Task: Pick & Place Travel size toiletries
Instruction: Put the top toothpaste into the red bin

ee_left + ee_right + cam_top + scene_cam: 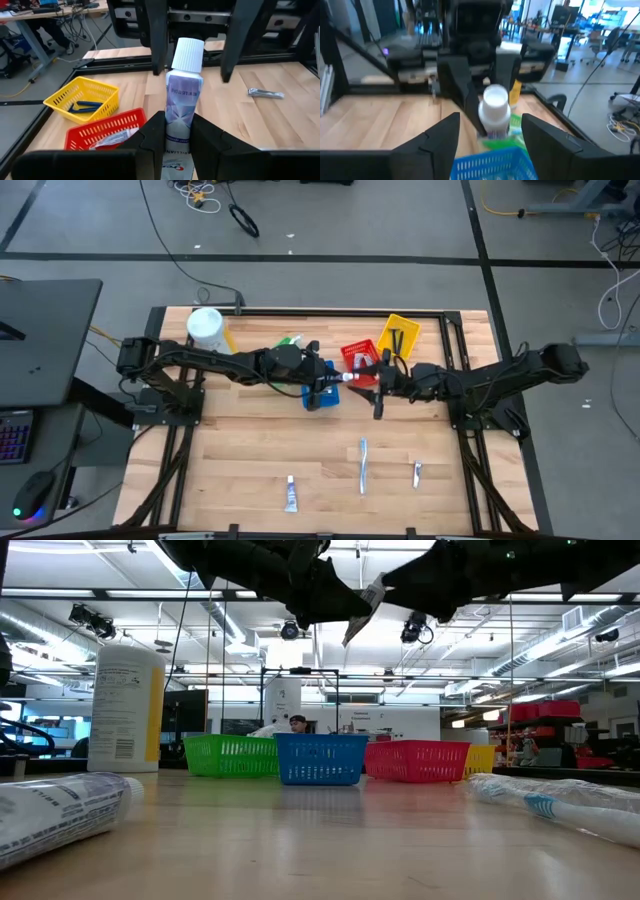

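Note:
A white-silver toothpaste tube [182, 95] with a white cap [188, 54] hangs in mid-air above the blue basket [320, 396] and the red basket [360, 358]. My left gripper [179, 125] is shut on it. My right gripper [492, 122] is open and faces the left one, with one finger on each side of the cap [495, 105]; I see no touch. In the high view the left gripper [328, 380] and the right gripper [380, 383] meet at mid-table. Another tube [291, 494], a toothbrush [363, 465] and a small silver item [417, 473] lie flat near the near edge. My left gripper pinches the tube's body around its middle between its two fingers, coming level from the table's left. The tube is lifted clear and is steeply tilted, with its cap pointing up and toward the table's right.
Green [232, 755], blue [321, 758], red [418, 760] and yellow [480, 758] baskets stand in a row at the far side. The yellow one holds blue razors [90, 106]. A white canister [207, 328] stands at the far left. Bare wood lies between the baskets and the near items.

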Tool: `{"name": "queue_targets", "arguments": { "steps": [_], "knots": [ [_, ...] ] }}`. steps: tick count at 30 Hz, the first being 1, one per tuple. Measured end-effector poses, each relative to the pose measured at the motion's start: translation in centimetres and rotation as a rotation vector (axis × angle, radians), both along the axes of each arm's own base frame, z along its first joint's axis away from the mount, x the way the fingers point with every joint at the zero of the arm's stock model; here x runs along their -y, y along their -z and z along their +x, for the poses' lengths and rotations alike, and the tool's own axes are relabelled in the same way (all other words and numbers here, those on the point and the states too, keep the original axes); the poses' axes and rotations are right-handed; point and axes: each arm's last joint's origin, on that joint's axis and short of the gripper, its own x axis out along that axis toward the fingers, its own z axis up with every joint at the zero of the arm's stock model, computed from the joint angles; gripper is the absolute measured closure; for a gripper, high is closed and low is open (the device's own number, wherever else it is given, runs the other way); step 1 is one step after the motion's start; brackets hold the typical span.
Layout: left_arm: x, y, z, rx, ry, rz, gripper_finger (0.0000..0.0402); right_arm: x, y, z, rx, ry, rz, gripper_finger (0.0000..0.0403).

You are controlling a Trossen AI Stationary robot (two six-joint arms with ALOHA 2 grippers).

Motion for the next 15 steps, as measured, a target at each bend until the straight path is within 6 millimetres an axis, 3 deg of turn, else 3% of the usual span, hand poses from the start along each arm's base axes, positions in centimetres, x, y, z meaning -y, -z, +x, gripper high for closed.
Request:
{"name": "queue_targets", "arguments": {
  "steps": [9,15],
  "knots": [
    [-0.01,-0.15,0.04,0.014,-0.001,0.003,0.0319,-0.03,-0.31,0.14,0.044,-0.004,0.011,0.0180],
    [-0.01,-0.23,0.06,0.023,-0.001,0.004,0.0319,-0.03,-0.59,0.15,0.075,-0.004,0.019,0.0223]
  ]
}}
